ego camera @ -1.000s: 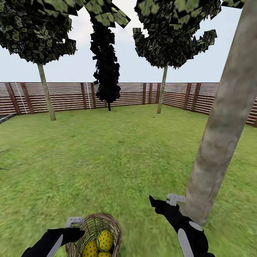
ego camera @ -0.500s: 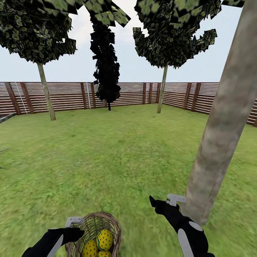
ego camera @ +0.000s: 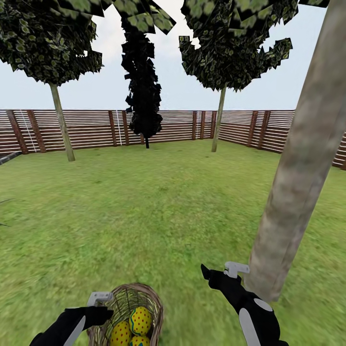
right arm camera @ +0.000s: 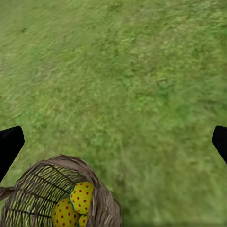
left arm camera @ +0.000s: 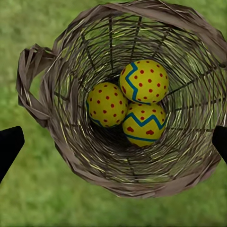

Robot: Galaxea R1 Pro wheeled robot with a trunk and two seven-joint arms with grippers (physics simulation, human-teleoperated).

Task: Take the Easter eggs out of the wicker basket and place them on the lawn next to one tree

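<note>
Nothing much has moved, so the wide-open left pincer [left arm camera: 113, 144] should drop straight into the wicker basket [left arm camera: 56, 137] at picture bottom, pinching one egg [left arm camera: 144, 81] softly.

lawn [ego camera: 144, 202] | on it: wicker basket [ego camera: 146, 297], tree [ego camera: 293, 192]

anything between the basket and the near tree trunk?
Head view: besides the right claw hanging over that stretch, just bare lawn lies between the wicker basket and the near tree trunk.
</note>
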